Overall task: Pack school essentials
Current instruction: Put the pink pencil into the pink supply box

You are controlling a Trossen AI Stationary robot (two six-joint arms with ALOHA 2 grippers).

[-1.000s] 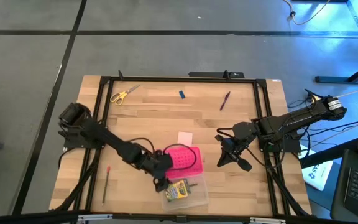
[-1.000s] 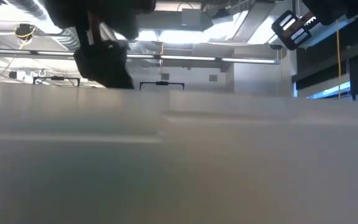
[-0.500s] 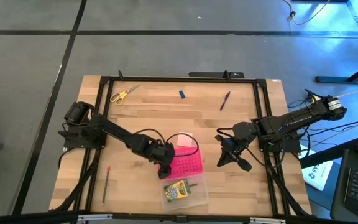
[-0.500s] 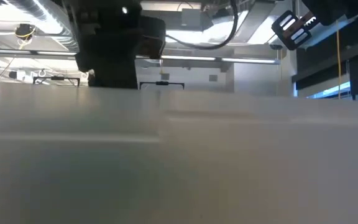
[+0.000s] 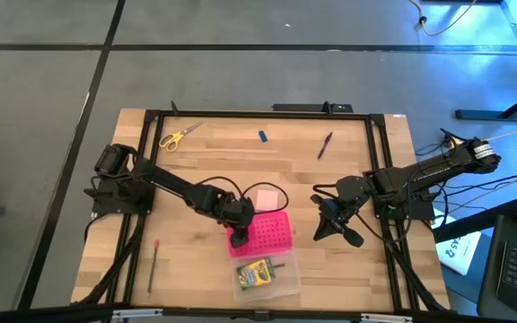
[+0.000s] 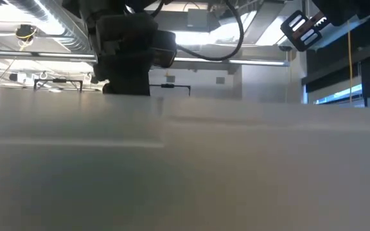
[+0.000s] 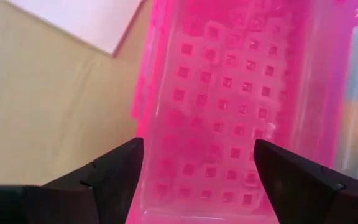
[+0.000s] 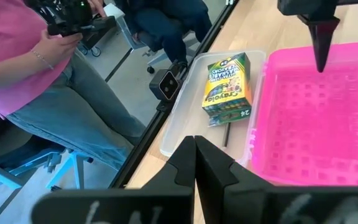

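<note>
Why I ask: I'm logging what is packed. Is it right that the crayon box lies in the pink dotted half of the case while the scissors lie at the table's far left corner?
Not quite. The crayon box lies in the clear half, not the pink dotted half; the high view and right wrist view show this. The scissors do lie at the far left corner.

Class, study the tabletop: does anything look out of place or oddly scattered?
Yes. Only the crayon box and a dark stick lie in the clear tray. The scissors, blue piece, pen and pencil lie scattered far apart, while the pink dotted box lies open.
</note>
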